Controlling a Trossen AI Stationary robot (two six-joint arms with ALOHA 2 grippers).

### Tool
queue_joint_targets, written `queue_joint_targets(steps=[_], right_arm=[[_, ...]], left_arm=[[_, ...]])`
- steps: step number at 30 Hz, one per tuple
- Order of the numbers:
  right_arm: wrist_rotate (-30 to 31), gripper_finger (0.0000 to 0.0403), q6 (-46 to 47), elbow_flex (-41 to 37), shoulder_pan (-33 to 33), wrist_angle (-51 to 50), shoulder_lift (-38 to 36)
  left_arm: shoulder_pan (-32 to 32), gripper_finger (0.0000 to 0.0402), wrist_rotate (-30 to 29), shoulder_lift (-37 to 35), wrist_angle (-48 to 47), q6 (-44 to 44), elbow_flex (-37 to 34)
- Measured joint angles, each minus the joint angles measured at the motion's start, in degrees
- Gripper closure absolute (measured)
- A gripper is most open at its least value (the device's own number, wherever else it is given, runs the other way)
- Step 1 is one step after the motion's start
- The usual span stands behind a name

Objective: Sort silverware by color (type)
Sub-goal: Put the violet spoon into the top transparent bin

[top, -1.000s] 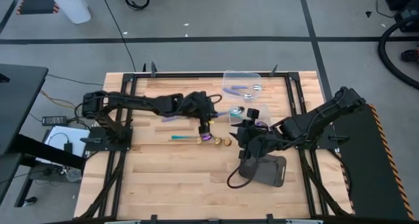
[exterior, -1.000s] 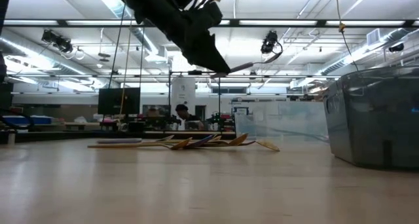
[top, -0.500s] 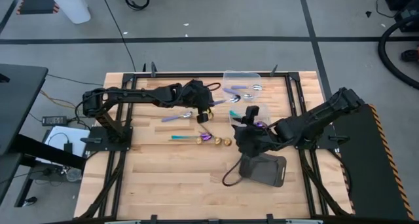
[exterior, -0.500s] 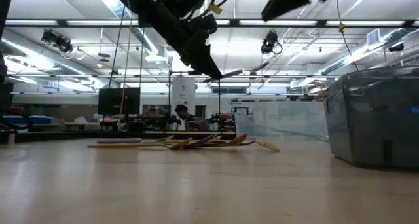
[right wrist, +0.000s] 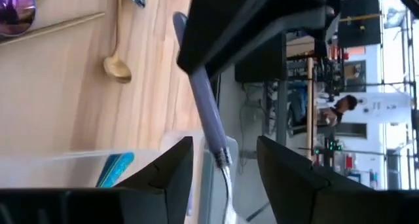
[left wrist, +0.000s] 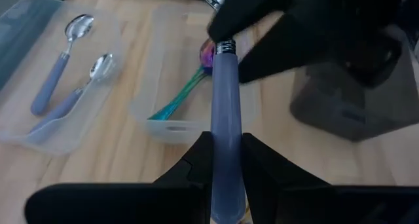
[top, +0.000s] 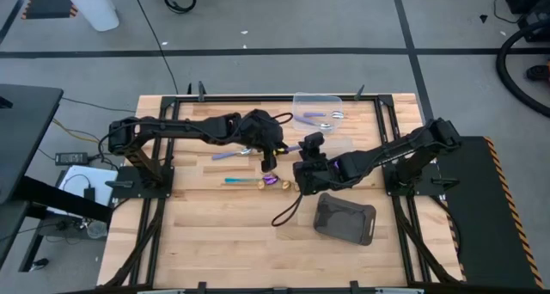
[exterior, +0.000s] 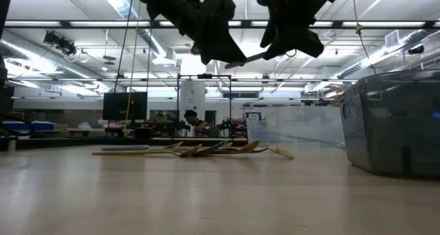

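Observation:
My left gripper is shut on a lilac-handled silver spoon, held above the table's middle. My right gripper is open beside it; in the right wrist view its fingers stand on either side of the spoon's neck, and I cannot tell whether they touch. On the table lie more silverware pieces: a lilac one, a teal one, a purple one and a gold one. One clear tub holds two lilac spoons, another an iridescent piece. My left gripper pinches the spoon's lilac handle between its two fingers. The handle runs along the fingers and sticks out past their tips. The spoon is lifted clear of the table, roughly level, its metal end toward my right gripper.
A dark grey tray lies near the table's near right. The clear tub with lilac spoons sits by the far edge. Bare wood lies at the near left. A person shows far off in the room.
My right gripper has moved toward the table's left, up to the left gripper, and its open fingers now stand around the spoon's neck. My left gripper, holding the spoon throughout, has risen a little.

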Motion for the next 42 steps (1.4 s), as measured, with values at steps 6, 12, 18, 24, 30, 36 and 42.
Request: queue_joint_targets(steps=[6, 12, 18, 24, 30, 36, 42], right_arm=[[-1.17, 0.0226, -3.85, 0.0, -0.47, 0.43, 0.04], [-1.7, 0.0253, -5.92, 0.0, -0.97, 0.37, 0.04], [-3.92, 0.0311, -6.83, 0.02, -1.81, 0.4, 0.02], [-4.86, 0.0357, -6.6, 0.02, -2.44, 0.15, 0.02], [-5.53, 0.0357, -6.33, 0.02, -2.46, 0.48, 0.02], [-6.76, 0.0354, -6.02, 0.02, -2.46, 0.9, 0.02], [-10.65, 0.0353, -6.17, 0.02, -2.35, 0.59, 0.02]], left_arm=[[0.02, 0.034, 1.64, -0.02, -0.55, -1.47, 1.14], [0.0, 0.034, 2.81, -0.02, -0.62, -2.26, 1.23], [-0.02, 0.034, 2.85, -0.02, -0.56, -2.3, 1.23], [0.0, 0.0321, 2.91, -0.02, -0.32, -2.3, 1.23], [0.02, 0.0314, 2.89, -0.02, -0.36, -2.25, 1.23], [0.0, 0.0295, 2.39, -0.22, -0.26, -0.27, 1.23], [0.22, 0.0243, -0.5, -2.51, -2.17, 1.62, 1.23]])
